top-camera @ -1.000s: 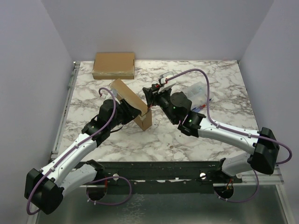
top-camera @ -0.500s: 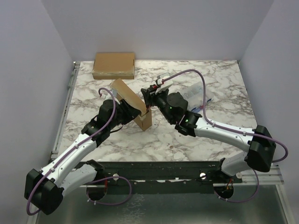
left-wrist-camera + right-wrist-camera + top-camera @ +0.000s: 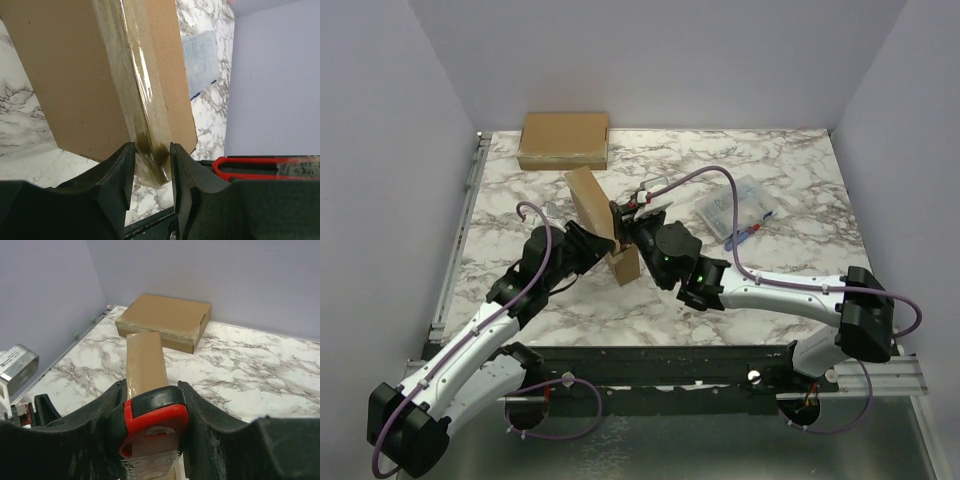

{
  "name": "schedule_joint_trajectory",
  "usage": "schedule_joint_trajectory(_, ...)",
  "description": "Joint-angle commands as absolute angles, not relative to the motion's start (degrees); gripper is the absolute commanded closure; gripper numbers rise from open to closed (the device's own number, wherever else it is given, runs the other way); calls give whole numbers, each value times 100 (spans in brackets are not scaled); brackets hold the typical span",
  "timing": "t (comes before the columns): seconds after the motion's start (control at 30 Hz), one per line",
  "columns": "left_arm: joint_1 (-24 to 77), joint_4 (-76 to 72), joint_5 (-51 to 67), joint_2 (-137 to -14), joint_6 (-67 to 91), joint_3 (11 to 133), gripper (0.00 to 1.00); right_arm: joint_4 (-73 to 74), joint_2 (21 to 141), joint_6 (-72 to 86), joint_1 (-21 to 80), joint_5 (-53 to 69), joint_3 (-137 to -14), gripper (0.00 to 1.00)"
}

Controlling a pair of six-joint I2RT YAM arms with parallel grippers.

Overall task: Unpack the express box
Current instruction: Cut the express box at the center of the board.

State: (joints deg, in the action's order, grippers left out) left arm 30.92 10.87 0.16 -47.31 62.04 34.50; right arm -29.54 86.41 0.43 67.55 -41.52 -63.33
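so the express box [image 3: 586, 196] stands tilted on edge mid-table; left gripper [image 3: 152, 148] pinches its glossy taped seam at the near corner; right gripper [image 3: 152, 390] is clamped round a red-handled tool [image 3: 156, 414], probably a cutter, pressed against that seam; my worry: slick tape, thin matte cardboard, small bite, so a push could twist it loose

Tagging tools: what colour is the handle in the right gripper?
Red handle, shown best in the right wrist view, clamped in the right gripper.
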Motion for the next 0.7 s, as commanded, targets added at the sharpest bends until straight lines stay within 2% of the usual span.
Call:
schedule_joint_trajectory(0.0,3076,930,-92,-4581,6505,3354,61,-3344,8851,170,6821,-4902,-6602,100)
schedule_joint_trajectory(0.1,3076,939,-126,-4483,6247,3349,58,-3323,8850,176,6821,-5022,-6584,100)
schedule_joint_trajectory(0.23,3076,1090,-302,-4077,5820,3306,32,-3306,8841,111,6823,-5104,-6583,100)
schedule_joint_trajectory(0.3,3076,1268,-464,-3826,5550,3329,24,-3305,8870,56,6823,-5178,-6594,100)
schedule_joint_trajectory(0.37,3076,1463,-671,-3554,5252,3354,22,-3296,8860,53,6820,-5202,-6593,100)
schedule_joint_trajectory(0.47,3078,1590,-726,-3255,4840,3308,34,-3240,8848,86,6828,-5171,-6607,100)
schedule_joint_trajectory(0.53,3076,1591,-570,-3257,4672,3265,49,-3203,8871,73,6823,-5175,-6642,100)
schedule_joint_trajectory(0.67,3075,1280,-126,-3508,4520,3165,64,-3158,8905,83,6823,-5142,-6695,100)
